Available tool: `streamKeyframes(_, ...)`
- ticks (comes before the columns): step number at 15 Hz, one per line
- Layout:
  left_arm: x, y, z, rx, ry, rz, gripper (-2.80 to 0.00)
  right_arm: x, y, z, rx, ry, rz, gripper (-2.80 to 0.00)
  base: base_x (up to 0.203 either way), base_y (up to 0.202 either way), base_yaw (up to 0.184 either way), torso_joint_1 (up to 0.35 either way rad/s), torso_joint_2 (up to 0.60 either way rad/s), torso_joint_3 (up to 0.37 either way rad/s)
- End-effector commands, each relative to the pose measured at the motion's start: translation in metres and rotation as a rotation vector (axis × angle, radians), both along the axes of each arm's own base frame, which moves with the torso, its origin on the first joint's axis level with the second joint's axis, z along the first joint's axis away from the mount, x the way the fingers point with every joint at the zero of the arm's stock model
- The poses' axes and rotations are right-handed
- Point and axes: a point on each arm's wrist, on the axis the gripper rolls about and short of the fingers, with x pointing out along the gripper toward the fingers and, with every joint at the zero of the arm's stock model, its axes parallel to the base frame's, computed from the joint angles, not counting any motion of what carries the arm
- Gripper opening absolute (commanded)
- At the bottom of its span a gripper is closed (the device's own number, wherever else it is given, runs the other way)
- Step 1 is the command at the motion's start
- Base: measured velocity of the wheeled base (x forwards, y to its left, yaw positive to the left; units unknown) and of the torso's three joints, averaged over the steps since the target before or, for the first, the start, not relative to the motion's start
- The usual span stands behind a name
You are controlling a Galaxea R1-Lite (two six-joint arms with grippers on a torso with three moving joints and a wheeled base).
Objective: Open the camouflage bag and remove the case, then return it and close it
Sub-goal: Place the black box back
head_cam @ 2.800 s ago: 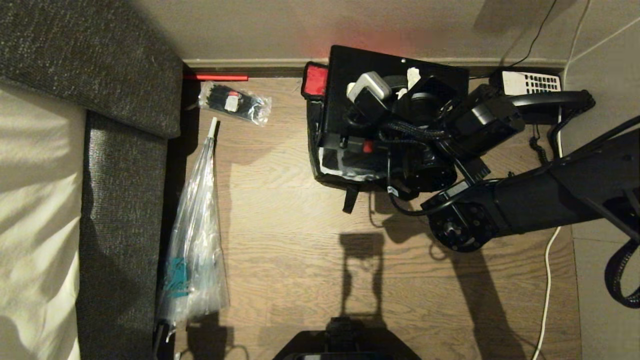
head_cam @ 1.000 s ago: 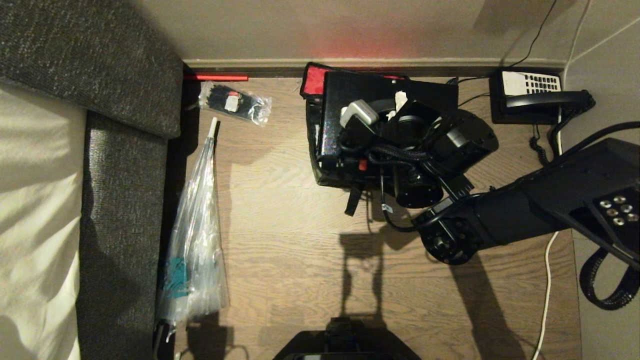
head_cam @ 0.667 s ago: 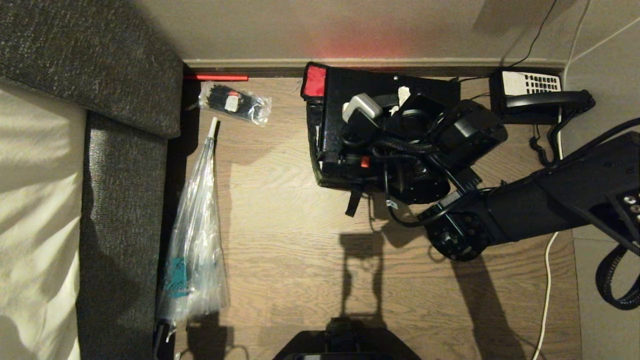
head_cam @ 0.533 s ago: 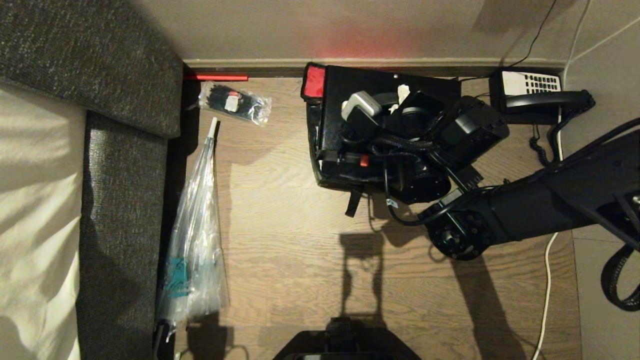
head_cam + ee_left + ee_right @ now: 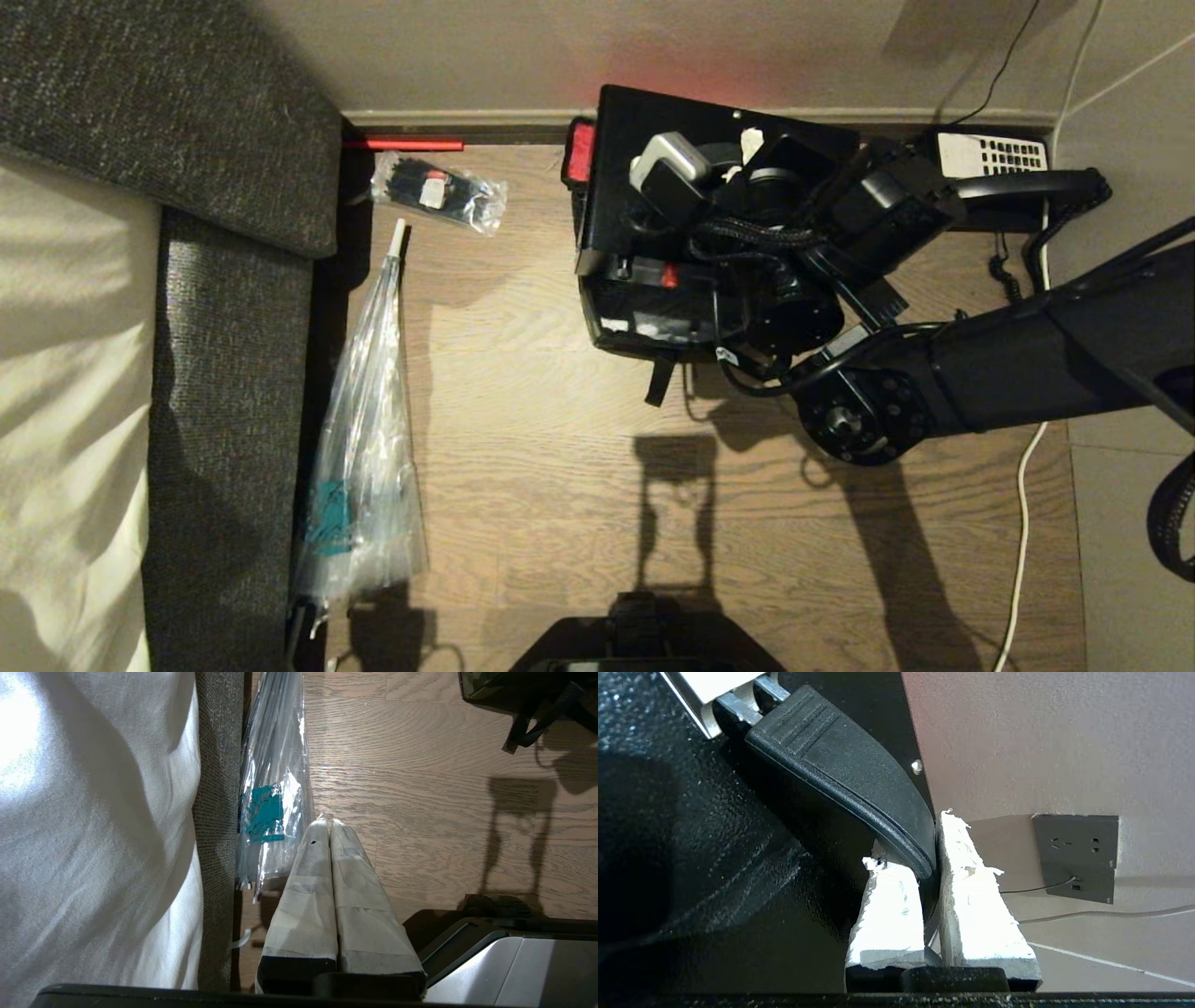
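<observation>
A grey fabric sofa point(image 5: 233, 392) fills the far left. Just right of the sofa lies a long clear plastic umbrella point(image 5: 364, 448), where the left gripper point(image 5: 330, 828) hangs with its taped fingers pressed together, holding nothing. Beyond the umbrella's tip sits a small clear packet of black ties point(image 5: 437, 192). Well right of the sofa, against the wall, the open camouflage bag point(image 5: 635, 322) shows its red inner lid point(image 5: 581, 151). Above it the right gripper point(image 5: 930, 865) pinches the curved black handle point(image 5: 850, 774) of the flat black hard case point(image 5: 644, 121), lifted partly out. A black desk telephone point(image 5: 1004, 163) stands beyond.
</observation>
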Motion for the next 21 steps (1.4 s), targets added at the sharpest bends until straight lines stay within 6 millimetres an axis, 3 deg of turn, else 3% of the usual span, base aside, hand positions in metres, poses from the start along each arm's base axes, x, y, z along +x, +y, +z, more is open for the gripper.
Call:
streamKeyframes(1, 0.0, 0.0, 0.0, 0.0, 0.0, 0.0, -2.8, -0.001, 0.0, 0.0, 0.0, -0.002, -0.007, -2.8, 0.0, 0.0, 0.0, 0.0, 0.0, 0.0)
streamKeyframes(13, 0.0, 0.0, 0.0, 0.0, 0.001, 0.0, -2.8, 0.015, -0.003, -0.018, 0.022, 0.04, -0.032, -2.8, 0.0, 0.0, 0.0, 0.0, 0.0, 0.0)
streamKeyframes(21, 0.0, 0.0, 0.0, 0.0, 0.0, 0.0, -2.8, 0.015, -0.017, -0.004, 0.047, 0.02, -0.052, -2.8, 0.0, 0.0, 0.0, 0.0, 0.0, 0.0)
